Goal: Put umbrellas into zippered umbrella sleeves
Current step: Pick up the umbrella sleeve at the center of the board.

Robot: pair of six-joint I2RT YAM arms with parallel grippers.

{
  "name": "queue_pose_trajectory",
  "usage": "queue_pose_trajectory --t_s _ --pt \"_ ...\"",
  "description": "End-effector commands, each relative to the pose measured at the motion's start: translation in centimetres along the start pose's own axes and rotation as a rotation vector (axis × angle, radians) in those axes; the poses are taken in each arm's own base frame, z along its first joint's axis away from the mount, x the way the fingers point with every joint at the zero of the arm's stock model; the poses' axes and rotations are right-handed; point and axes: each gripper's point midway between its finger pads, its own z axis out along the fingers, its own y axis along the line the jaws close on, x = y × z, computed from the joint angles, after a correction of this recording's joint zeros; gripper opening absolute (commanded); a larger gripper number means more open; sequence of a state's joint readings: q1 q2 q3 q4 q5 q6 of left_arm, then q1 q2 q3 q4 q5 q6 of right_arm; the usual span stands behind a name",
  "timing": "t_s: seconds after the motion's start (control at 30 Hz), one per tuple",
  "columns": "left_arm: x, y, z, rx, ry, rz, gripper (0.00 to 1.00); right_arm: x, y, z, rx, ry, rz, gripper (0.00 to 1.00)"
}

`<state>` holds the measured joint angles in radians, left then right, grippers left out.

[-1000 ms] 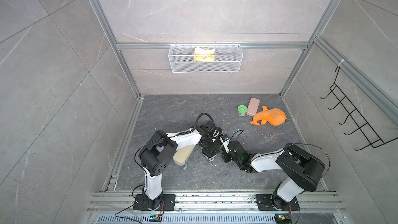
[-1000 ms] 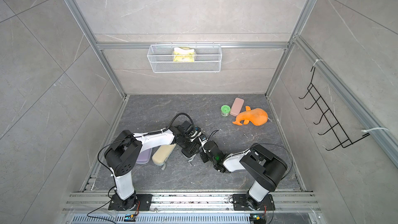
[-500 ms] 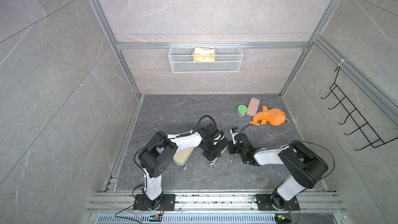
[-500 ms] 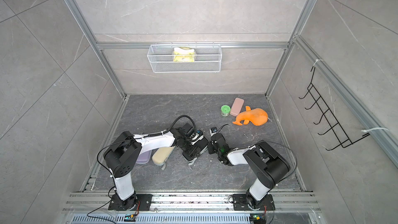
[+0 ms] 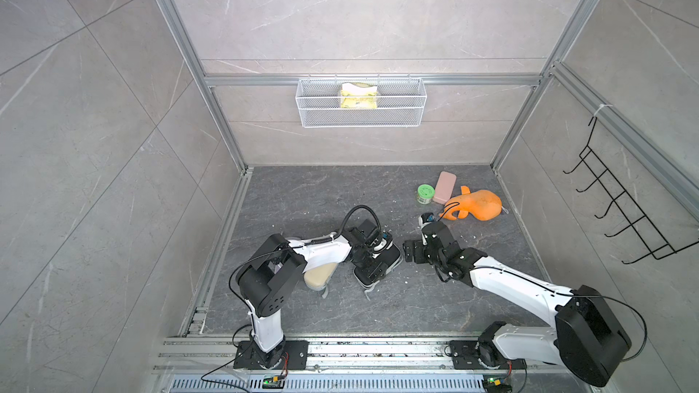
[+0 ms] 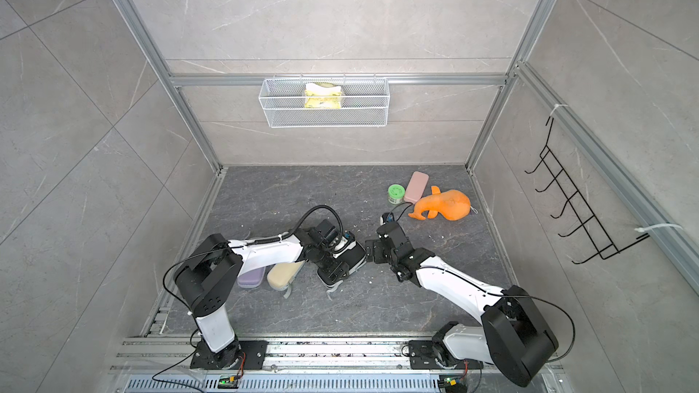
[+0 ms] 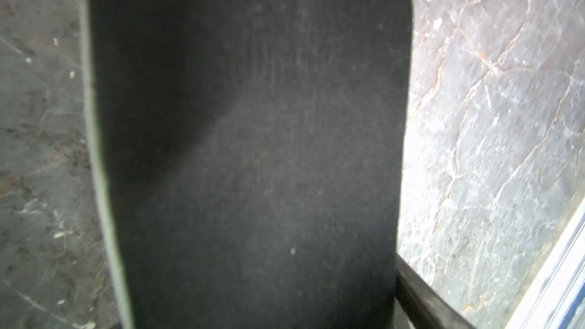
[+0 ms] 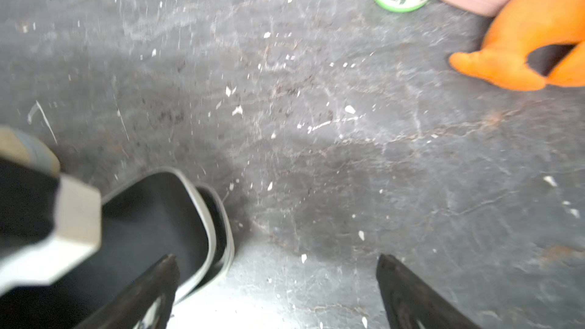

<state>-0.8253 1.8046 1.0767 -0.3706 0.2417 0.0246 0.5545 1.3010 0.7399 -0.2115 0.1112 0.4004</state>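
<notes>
One black sleeve point(image 5: 394, 258), white-rimmed, shells slightly ajar, clamped in left gripper point(image 5: 372, 261); right gripper point(image 5: 407, 252) at its three o'clock, spread empty.

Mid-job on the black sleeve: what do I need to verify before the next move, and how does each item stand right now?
1. Right gripper open and empty: ok, jaws wide over bare floor.
2. Left gripper's grip on the black sleeve: cannot tell; it sits on the sleeve, jaws hidden.
3. Black sleeve shut: not ok, the right wrist view shows a gap between its rims.
4. Umbrella inside it: cannot tell.
5. Cream sleeve and lilac sleeve look closed: ok, both beneath the left arm.
6. Orange plush toy clear of the right gripper: ok.
</notes>
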Motion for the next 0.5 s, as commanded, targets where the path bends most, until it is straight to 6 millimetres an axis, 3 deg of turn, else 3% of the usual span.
queue_pose_trajectory --t_s 0.0,0.07,0.17,0.23,0.47 --pt "-1.4 -0.6 -1.1 0.007 -0.062 0.083 0.77 3.9 1.7 -0.4 -0.180 0.251 0.137 0.88" --pt "-1.3 -0.8 -1.1 0.015 -0.061 0.092 0.77 2.8 2.8 -1.0 -0.298 0.219 0.230 0.82" --pt "-1.5 -1.3 -1.3 0.040 -0.084 0.106 0.77 2.0 4.2 -1.2 -0.431 0.241 0.344 0.81" --pt "-1.6 -1.7 -1.5 0.062 -0.100 0.120 0.77 2.4 4.9 -0.5 -0.498 0.296 0.403 0.82" --pt "-1.9 -2.5 -1.6 0.104 -0.140 0.126 0.76 4.8 4.1 1.4 -0.527 0.399 0.518 0.87"
